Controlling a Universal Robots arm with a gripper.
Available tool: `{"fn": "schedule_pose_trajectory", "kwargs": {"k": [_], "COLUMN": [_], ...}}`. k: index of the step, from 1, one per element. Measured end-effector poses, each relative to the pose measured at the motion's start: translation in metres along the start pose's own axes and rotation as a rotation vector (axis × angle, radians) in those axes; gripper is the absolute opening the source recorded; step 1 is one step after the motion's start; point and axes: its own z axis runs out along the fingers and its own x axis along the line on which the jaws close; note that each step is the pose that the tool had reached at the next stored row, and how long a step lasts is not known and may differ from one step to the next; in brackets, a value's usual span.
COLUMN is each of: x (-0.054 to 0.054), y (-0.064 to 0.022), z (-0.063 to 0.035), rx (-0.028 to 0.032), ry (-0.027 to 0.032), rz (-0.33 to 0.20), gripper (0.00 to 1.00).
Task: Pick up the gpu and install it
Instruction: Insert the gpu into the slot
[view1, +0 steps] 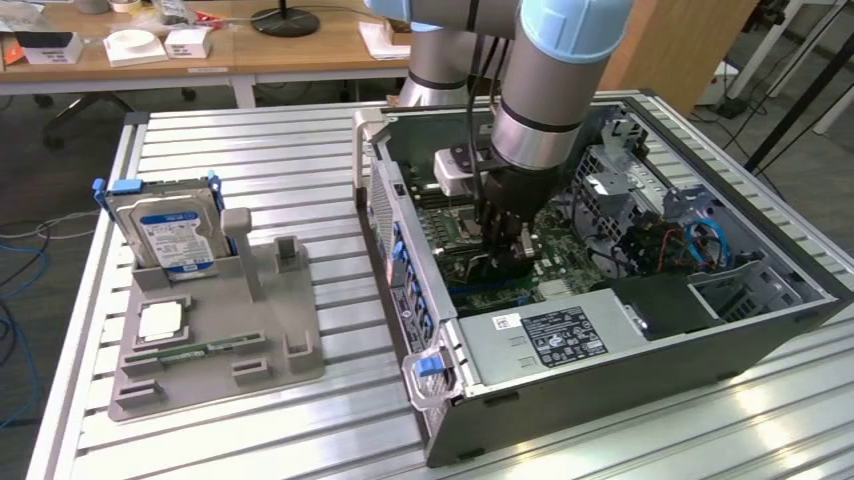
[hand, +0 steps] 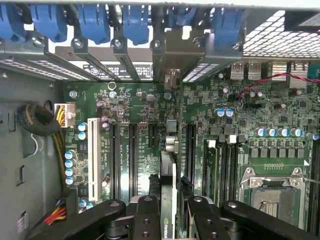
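I had the arm reaching down into the open computer case (view1: 641, 330), a dark metal box lying on its side on the ribbed aluminium table (view1: 267, 180). The gripper (view1: 505, 238) hung just over the green circuit board (hand: 135, 105). Its black jointed fingers (hand: 145, 220) were clamped on the graphics card (hand: 168, 200), a thin flat board held edge-on, with a silver bracket at its far end near the slotted back wall of the case. The card stood upright among the long black slots (hand: 133, 155); whether it sat in one I could not tell. A white slot (hand: 92, 152) lay further along the board.

On the exterior view's left stood a grey moulded holder (view1: 214, 330) with a silver, blue-labelled hard drive (view1: 167, 235) upright in it, and a narrow green memory stick (view1: 200, 350) lying flat.
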Motion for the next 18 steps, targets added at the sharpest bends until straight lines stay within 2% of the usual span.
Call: {"fn": "schedule_pose_trajectory", "kwargs": {"k": [11, 18], "x": [0.0, 0.0001], "y": [0.0, 0.0014], "z": [0.0, 0.0024], "rx": [0.0001, 0.0031], "ry": [0.0001, 0.0001], "rz": [0.0, 0.0], "gripper": [0.26, 0.26]}}
